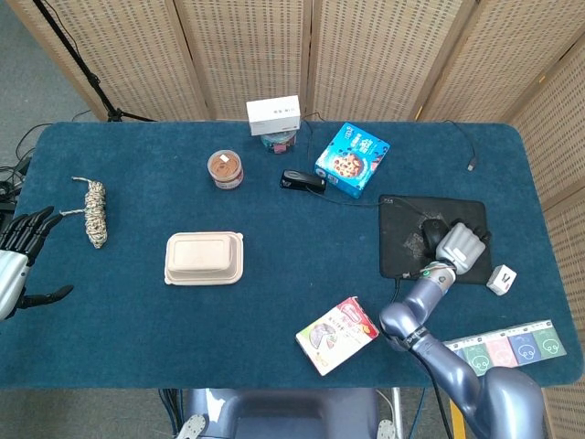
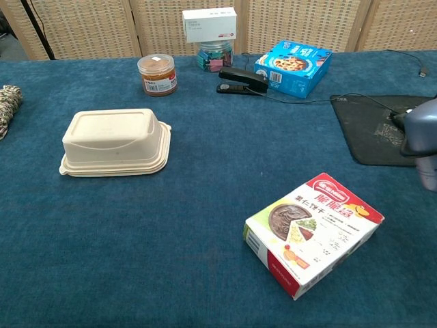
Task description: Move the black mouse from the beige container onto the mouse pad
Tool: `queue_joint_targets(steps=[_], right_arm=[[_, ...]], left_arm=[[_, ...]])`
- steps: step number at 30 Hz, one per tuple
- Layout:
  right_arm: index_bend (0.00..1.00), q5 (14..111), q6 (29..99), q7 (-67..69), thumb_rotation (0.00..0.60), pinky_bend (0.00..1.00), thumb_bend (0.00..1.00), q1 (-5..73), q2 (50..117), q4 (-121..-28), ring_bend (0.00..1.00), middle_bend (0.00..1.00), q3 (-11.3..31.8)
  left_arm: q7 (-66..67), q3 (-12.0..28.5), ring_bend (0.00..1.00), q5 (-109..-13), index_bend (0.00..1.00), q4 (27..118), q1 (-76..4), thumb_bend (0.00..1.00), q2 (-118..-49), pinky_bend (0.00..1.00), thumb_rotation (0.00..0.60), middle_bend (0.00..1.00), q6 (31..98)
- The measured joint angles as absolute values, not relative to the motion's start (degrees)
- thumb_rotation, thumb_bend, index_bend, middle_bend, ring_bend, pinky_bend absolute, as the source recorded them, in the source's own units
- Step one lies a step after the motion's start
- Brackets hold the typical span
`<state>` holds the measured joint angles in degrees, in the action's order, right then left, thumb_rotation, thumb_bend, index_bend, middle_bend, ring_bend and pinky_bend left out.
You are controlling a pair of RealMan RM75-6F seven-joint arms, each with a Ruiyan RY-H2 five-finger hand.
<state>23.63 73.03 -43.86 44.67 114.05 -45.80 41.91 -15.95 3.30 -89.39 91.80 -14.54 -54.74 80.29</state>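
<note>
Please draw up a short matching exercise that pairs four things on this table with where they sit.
Things:
1. mouse
2. rope
3. stapler
4. beige container

Places:
A. beside the blue box
B. near the table's left edge
C. on the mouse pad, under the right hand
D. shut, left of the table's middle

Pairs: 1-C, 2-B, 3-A, 4-D

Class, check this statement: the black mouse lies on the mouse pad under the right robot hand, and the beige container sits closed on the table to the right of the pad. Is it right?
One detail is wrong. In the head view the beige container sits closed to the left of the mouse pad, not to its right. The black mouse does lie on the pad under the right robot hand.
</note>
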Motion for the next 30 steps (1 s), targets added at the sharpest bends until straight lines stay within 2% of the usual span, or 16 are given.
queue_joint_targets(steps=[9,16,20,25,30], right_arm=[[0.19,23.77,72.94,-43.82,0.6,0.0,0.12,44.22,113.71,-46.69,0.03,0.15,41.4],[0.07,24.63,74.16,-43.33,0.6,0.0,0.1,44.04,112.27,-51.41,0.0,0.04,41.55],[0.05,24.69,75.83,-44.54,0.6,0.0,0.08,43.46,109.89,-59.0,0.0,0.03,41.79],[0.05,26.74,77.67,-44.74,0.6,0.0,0.0,41.82,105.37,-71.22,0.0,0.01,41.18],[0.05,33.9,77.02,-41.93,0.6,0.0,0.0,37.09,96.25,-87.07,0.0,0.0,37.82]], left_arm=[[-16.39,3.27,0.0,-89.5,0.0,91.7,-14.58,0.13,-54.65,0.0,0.6,0.0,80.17],[-16.38,3.33,0.0,-89.32,0.0,91.66,-14.71,0.13,-54.64,0.0,0.6,0.0,79.84],[-15.99,3.28,0.0,-89.4,0.0,91.78,-14.74,0.13,-54.7,0.0,0.6,0.0,79.77],[-14.89,3.1,0.0,-89.7,0.0,92.08,-14.64,0.13,-54.91,0.0,0.6,0.0,79.93],[-13.52,2.81,0.0,-90.04,0.0,92.43,-14.45,0.13,-55.2,0.0,0.6,0.0,80.1]])
